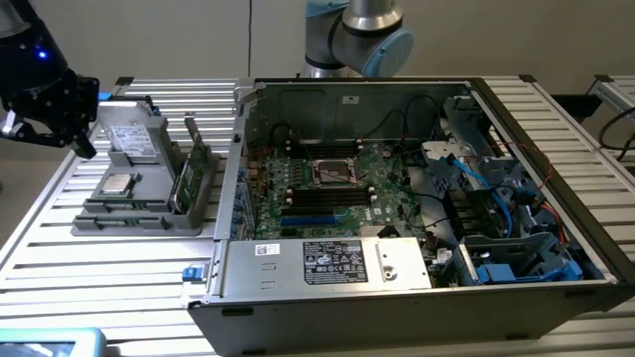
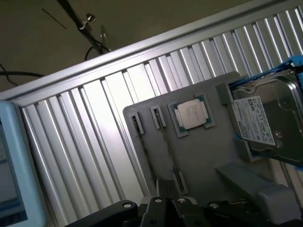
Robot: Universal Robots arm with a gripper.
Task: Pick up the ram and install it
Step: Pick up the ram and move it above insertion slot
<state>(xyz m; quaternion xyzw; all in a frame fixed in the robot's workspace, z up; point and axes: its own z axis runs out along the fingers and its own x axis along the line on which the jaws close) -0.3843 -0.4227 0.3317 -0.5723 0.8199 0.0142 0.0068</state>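
While the gripper [image 1: 79, 141] hangs high over the exterior view's left edge of the tray [image 1: 89, 223], well apart from everything on it, its jaws are pressed together and pinch nothing I can see; the step in hand reads as the reach for the ram [image 1: 124, 221], not yet touched. The ram sits edge-up in a narrow slot at the near end of the tray, with a second slot just beside it. By my judgement a clean pick wants the jaws spread first, set across the thin edge at mid-length, then brought straight down so the stick lifts without tilting or scraping the slot walls. The same tray holds a square processor chip [image 1: 119, 184] in its pocket behind the slots; a hard drive [image 1: 129, 141] further back; taller green cards [image 1: 186, 182] standing in the rack on the exterior view's right side. The open computer case [image 1: 347, 93] beside the tray holds the motherboard [image 1: 377, 201], cables and blue drive bays.

Wrist view: gripper [image 2: 165, 191] closed and empty above the tray [image 2: 199, 161]; ram [image 2: 166, 151] shows as a thin dark line in its slot, near the processor chip [image 2: 191, 115]; hard drive [image 2: 265, 120] beyond, in a blue frame.
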